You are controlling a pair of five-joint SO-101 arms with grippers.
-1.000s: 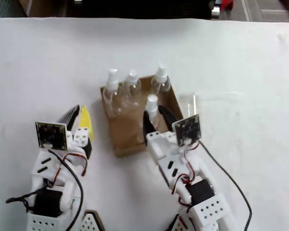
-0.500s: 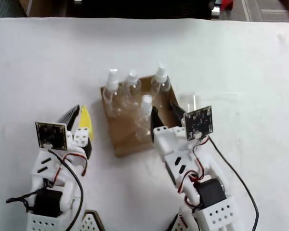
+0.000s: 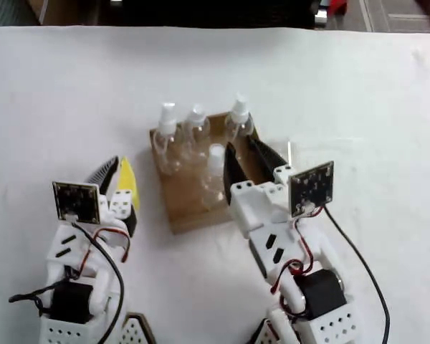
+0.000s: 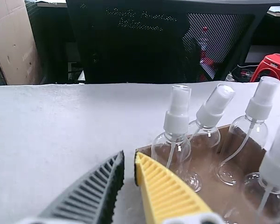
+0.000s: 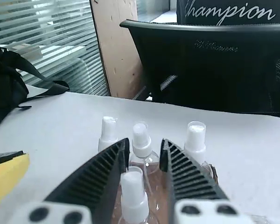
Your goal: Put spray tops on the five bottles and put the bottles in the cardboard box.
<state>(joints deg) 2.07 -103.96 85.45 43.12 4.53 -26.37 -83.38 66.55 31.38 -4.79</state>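
Four bottles with spray tops stand upright in the cardboard box (image 3: 190, 208), centre of the high view. Three line the box's upper edge: left bottle (image 3: 167, 132), middle bottle (image 3: 196, 129), right bottle (image 3: 239, 120). The front bottle (image 3: 214, 168) stands nearer the box's middle, apart from that row.

Your right gripper (image 3: 241, 142) is over the right half of the box, fingers apart and clamped on nothing. The finger on the frame's left is just beside the front bottle. In the right wrist view that bottle's spray top (image 5: 133, 186) shows low in the gap between the fingers; contact, can't tell.

Your left gripper (image 3: 120, 160) is lower left of the box over the white bench (image 3: 344, 93). Its grey and yellow fingers are almost together with nothing between them, well apart from the bottles.
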